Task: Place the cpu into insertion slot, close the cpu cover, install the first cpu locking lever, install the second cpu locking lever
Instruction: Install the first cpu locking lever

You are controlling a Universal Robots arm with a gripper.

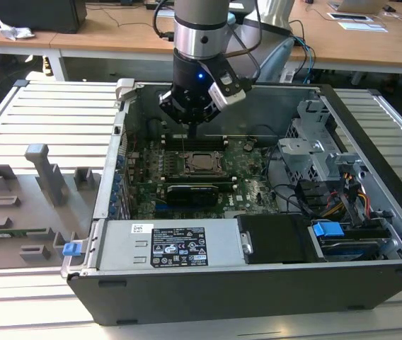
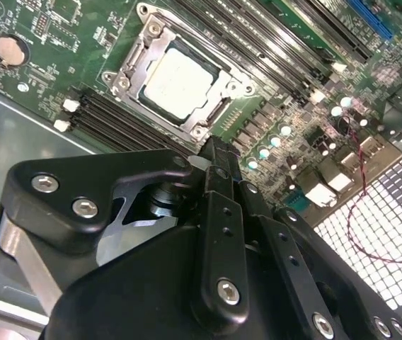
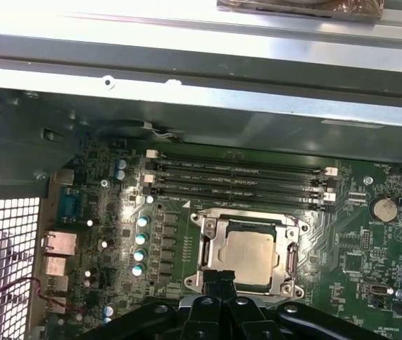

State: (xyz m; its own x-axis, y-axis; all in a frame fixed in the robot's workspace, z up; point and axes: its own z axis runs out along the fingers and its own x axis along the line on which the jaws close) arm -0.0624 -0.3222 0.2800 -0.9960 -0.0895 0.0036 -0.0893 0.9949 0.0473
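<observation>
Black memory slots [image 3: 236,177] are running just beside the cpu [image 3: 249,255], between it and the grey case wall [image 3: 201,99]. Green board [image 3: 349,262] is spreading all round the cpu, and a round coin cell [image 3: 383,207] is sitting farther out from it. The way from the gripper [image 3: 222,281] to the cpu is lying open.

The cpu is resting flat in the insertion slot [image 2: 153,64]. Its silver-grey top is showing through the window of the cpu cover [image 2: 131,53], which is lying down over it. The gripper is hanging near the cpu, by one edge of the cover, with its fingers pressed together and gripping nothing. Whether the tips are touching anything I cannot tell.

The second wrist view is showing the fingers [image 2: 219,152] meeting in one narrow tip, and more slots on the cpu's other side. The exterior view is taking in the whole case [image 1: 257,290]. There a labelled power supply [image 1: 173,244] is lying well apart from the cpu, and a grey tray [image 1: 17,212] is farther off, outside the case.
</observation>
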